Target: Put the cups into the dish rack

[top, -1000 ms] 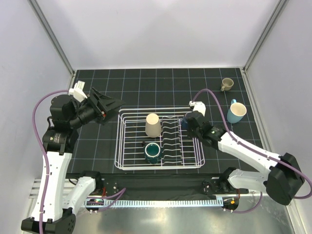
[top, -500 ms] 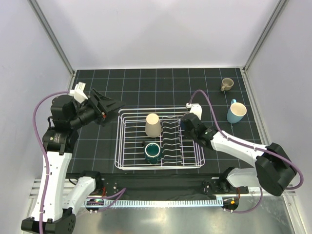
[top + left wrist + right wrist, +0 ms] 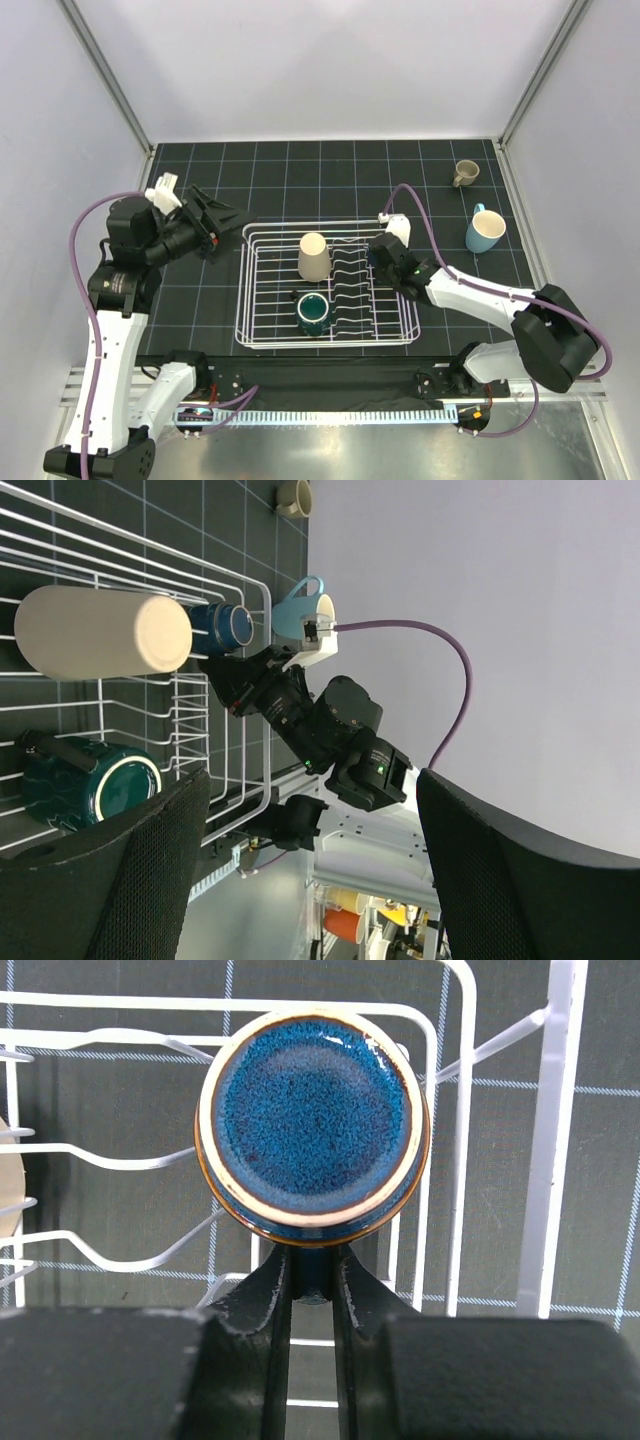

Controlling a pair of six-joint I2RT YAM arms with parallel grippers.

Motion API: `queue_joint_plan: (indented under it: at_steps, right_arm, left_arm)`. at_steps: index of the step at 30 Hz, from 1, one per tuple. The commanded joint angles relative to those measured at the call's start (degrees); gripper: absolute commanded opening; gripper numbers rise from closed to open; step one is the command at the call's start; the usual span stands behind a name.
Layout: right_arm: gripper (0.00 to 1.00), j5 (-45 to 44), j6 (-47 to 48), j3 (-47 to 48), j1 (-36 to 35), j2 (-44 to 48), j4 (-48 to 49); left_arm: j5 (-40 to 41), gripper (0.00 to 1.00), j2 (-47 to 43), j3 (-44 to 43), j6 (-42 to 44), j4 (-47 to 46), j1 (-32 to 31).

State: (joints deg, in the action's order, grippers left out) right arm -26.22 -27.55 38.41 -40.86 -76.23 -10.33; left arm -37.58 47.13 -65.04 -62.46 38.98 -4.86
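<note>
right gripper (image 3: 312, 1260): jaws almost together, pinching a narrow dark part of the dark blue mug (image 3: 312, 1125). the mug's round blue face, ringed in cream and brown, is turned toward the wrist camera.
left gripper (image 3: 232, 216): jaws spread wide with nothing between them, outside the rack (image 3: 250, 290) at its left end, pointing toward it.
held mug, place: just ahead of the right fingertips, inside the rack's right end, near its far corner.
around the right jaws: white rack wires run beneath and on both sides of the held mug. the end wall and corner post stand just right of it, and the wavy dividers (image 3: 348, 275) lie just left.
in the way: the dividers stand between the right jaws and the two cups resting in the rack.
ahead of the left jaws: the beige cup (image 3: 100, 632) and the teal mug (image 3: 90, 792), with the right arm beyond them.
behind the right jaws, outside the rack: the light blue mug (image 3: 485, 231) and, further off, the tan mug (image 3: 466, 172), both on the black grid mat (image 3: 300, 170) and well apart from each other.
count, cups: five. one held, two resting in the rack, two on the mat.
count, racks: one.
count, arms: two, each with a purple cable (image 3: 430, 215).
</note>
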Motion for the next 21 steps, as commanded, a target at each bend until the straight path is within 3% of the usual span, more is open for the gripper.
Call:
queue_joint_plan:
  at_steps: [1, 7, 14, 21]
  right_arm:
    - [0.19, -2.08, -1.54, -0.18, -0.09, 0.9, 2.59]
    - [0.35, -1.91, -1.63, -0.1, -0.53, 1.17, 1.19]
    - [0.62, -0.85, -1.45, 2.19, -0.97, 3.89, -3.11]
    - [0.67, -0.76, -1.89, 5.53, -1.41, 9.86, -9.35]
  left_arm:
    - [-1.44, 0.81, -0.11, 0.43, 1.02, 1.1, -0.06]
    - [-1.7, 0.81, -0.11, 1.14, 0.76, 1.18, -0.15]
    - [-1.88, 0.81, -0.03, 1.58, 0.49, 1.01, -0.15]
    - [-1.7, 0.81, 0.24, 1.4, 0.49, 0.92, -0.06]
